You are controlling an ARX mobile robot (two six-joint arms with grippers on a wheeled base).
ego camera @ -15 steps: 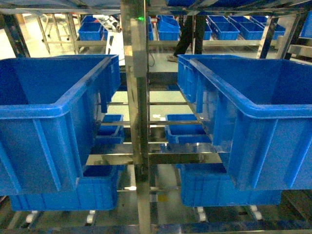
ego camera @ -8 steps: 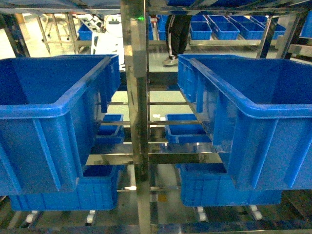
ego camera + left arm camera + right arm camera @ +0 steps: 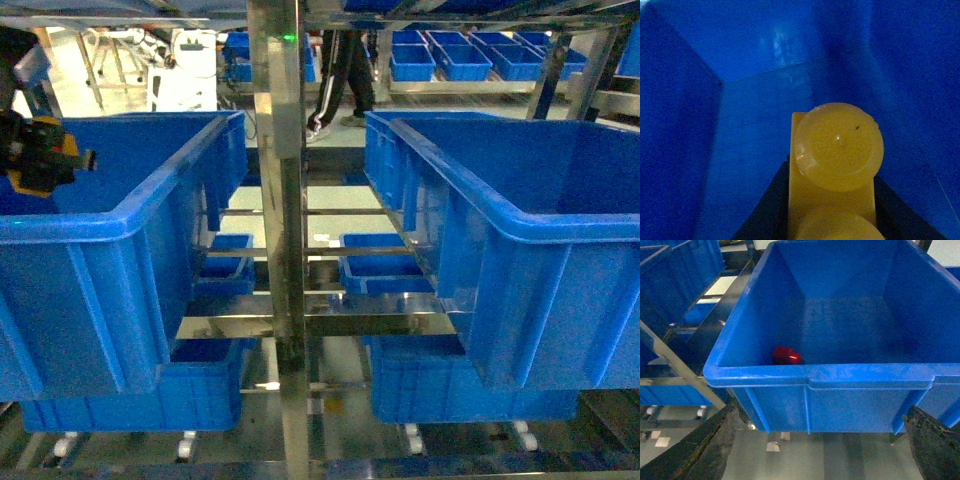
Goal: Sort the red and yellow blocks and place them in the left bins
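The yellow two-stud block [image 3: 837, 147] is clamped between the dark fingers [image 3: 767, 210] of my left gripper [image 3: 832, 205], which is shut on it. The blue floor and walls of the left bin [image 3: 765, 100] surround it. In the head view the left gripper [image 3: 40, 152] hangs over the left bin [image 3: 130, 215] at the far left edge. The small red block [image 3: 786, 355] lies on the floor of another blue bin [image 3: 805, 375], near its front left corner. My right gripper [image 3: 822, 440] stands open in front of that bin with nothing between its fingers [image 3: 710, 445]. It is out of the head view.
A steel rack post [image 3: 280, 240] stands between the left bin and the right bin [image 3: 520, 230]. Smaller blue bins [image 3: 375, 265] sit on shelves behind and below. A person's legs [image 3: 335, 80] and more bins show in the background.
My left gripper has come into the head view at the far left, over the left bin. The person in the background has walked to the left.
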